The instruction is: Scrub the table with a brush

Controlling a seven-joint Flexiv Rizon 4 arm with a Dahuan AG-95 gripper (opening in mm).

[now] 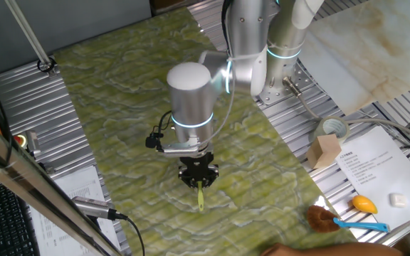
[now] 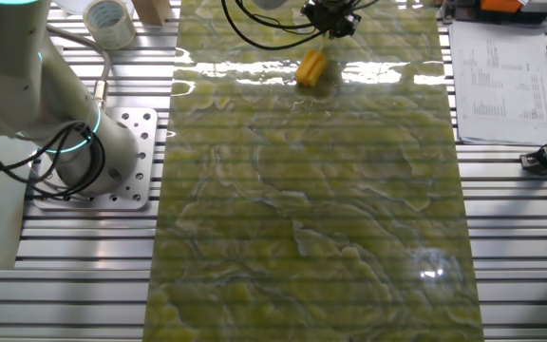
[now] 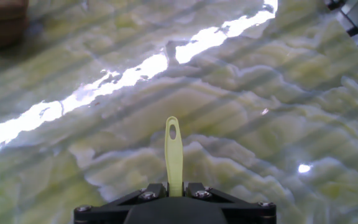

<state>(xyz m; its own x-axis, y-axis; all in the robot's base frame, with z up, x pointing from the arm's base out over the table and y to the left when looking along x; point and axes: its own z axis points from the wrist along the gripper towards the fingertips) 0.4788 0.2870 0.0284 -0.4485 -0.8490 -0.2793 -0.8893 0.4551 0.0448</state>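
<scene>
Yellow block-headed brush with thin yellow-green stick handle — handle clamped in black two-finger gripper, pointing along the fingers — head resting on yellow-green marbled table.

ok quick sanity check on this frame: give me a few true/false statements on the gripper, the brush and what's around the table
1. The gripper is shut on the brush. True.
2. The brush handle has a hole near its tip. True.
3. The blue-handled brush lies in the middle of the table. False: it lies off the marbled surface, beside the printed sheet.
4. The tape roll sits on the marbled table. False: it sits on the ribbed metal beside it.
5. The brush head is yellow. True.
</scene>
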